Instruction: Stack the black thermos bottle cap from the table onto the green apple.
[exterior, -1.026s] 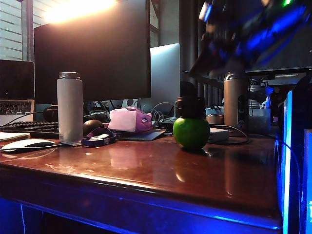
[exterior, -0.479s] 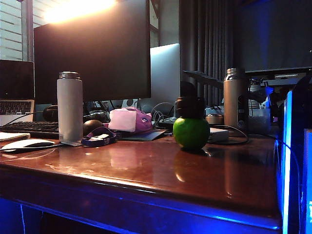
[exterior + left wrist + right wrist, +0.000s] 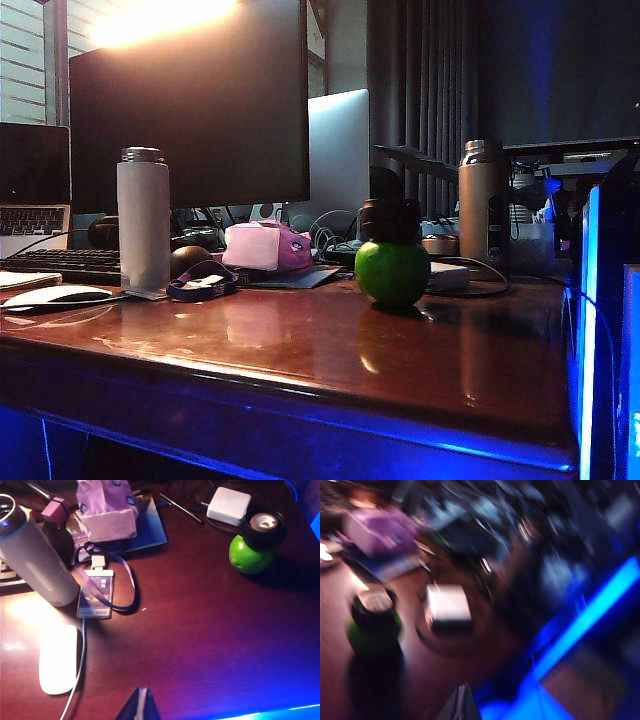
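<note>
Cap position: the black thermos bottle cap (image 3: 389,219) sits upright on top of the green apple (image 3: 392,272), which rests on the table (image 3: 330,350) right of centre, well apart from the white bottle (image 3: 143,219) at far left. Left gripper (image 3: 139,703) hangs above the near table area, fingertips pressed together, holding nothing. Right gripper (image 3: 460,701) is likewise pressed together and empty; its view is blurred.

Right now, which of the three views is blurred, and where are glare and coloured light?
Right wrist view: motion-blurred, yet the black thermos bottle cap on the green apple is recognisable. Exterior view: sharp, window glare above the monitor, blue glow along the table edge. Left wrist view: sharp, overexposed white mouse.
</note>
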Motion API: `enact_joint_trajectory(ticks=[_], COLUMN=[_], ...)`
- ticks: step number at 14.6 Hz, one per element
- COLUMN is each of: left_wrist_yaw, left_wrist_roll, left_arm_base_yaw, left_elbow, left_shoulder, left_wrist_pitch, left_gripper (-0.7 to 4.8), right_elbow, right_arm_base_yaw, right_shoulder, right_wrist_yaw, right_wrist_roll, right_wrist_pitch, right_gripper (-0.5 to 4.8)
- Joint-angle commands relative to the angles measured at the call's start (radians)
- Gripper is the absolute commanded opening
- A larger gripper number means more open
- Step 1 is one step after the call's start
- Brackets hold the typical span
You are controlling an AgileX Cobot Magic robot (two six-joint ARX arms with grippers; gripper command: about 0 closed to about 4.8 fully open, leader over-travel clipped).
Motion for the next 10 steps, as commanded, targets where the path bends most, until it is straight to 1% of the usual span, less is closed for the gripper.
enact_joint_trajectory(ticks=[1,3,5,6,9,10], left_wrist_yaw=[0.003,0.003,0.003,0.003,0.003,0.003], left_wrist_roll=[0.001,0.001,0.001,0.001,0.001,0.001], left_arm_base_yaw=[0.000,0.000,0.000,0.000,0.000,0.000], left_elbow=[0.003,0.003,0.003,0.003,0.003,0.003], left_shoulder=[-0.002,-0.002,-0.002,-0.002,-0.002,-0.002], left_wrist_pitch=[0.011,0.011,0.011,0.011,0.011,0.011], left_gripper=[-0.05,-0.05,-0.05,-0.05,-0.05,-0.05], right_elbow=[-0.145,-0.264,-0.383,-0.430,-0.473,-0.496], right_arm_base_yaw=[-0.071,-0.095,-0.097,-0.097,-0.108,-0.109], right_shoulder=[-0.142,-0.261,-0.373,-0.426,-0.502,-0.511], right_wrist_yaw=[-0.009,-0.001,-0.001,0.006,0.005,0.006], right_wrist_roll=[0.024,0.032,0.050,0.046,0.058,0.082], right_wrist_pitch=[-0.019,-0.015,-0.011,0.033,0.042,0.040], right_gripper=[-0.01,-0.01,-0.01,-0.01,-0.01,-0.01])
